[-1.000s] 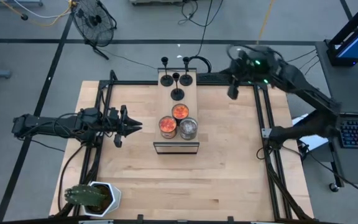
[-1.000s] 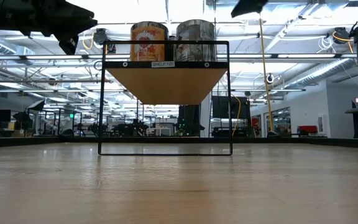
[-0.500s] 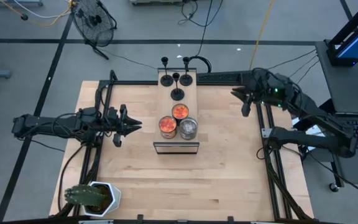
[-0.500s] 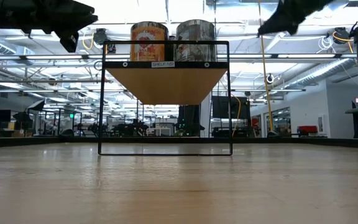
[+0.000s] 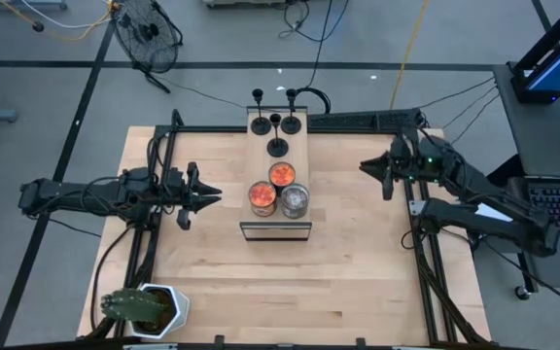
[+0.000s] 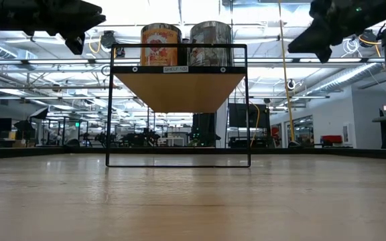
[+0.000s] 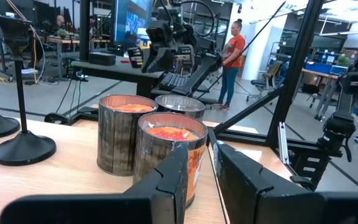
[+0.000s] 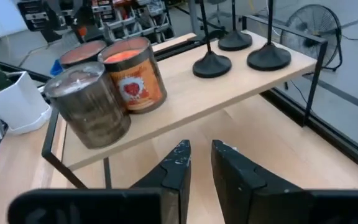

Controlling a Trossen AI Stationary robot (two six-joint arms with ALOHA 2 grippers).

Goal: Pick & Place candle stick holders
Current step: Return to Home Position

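Three candle stick holders (image 5: 276,134) upright on shelf (image 5: 311,154). Left end effector (image 5: 212,196) and right end effector (image 5: 369,167) flanking shelf, fingers narrowly parted, empty.

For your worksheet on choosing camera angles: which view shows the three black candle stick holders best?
The high view: all three candle stick holders show whole on the shelf. The right wrist view shows three bases with stems cut off; the left wrist view shows two at its edge; the low view shows none.

Candle stick holders (image 5: 277,146): matte black throughout. Two jars (image 5: 262,198) carry orange-red wax and labels; the third jar (image 5: 295,201) is mottled grey-silver. The shelf (image 5: 261,131) is pale wood on a black frame.
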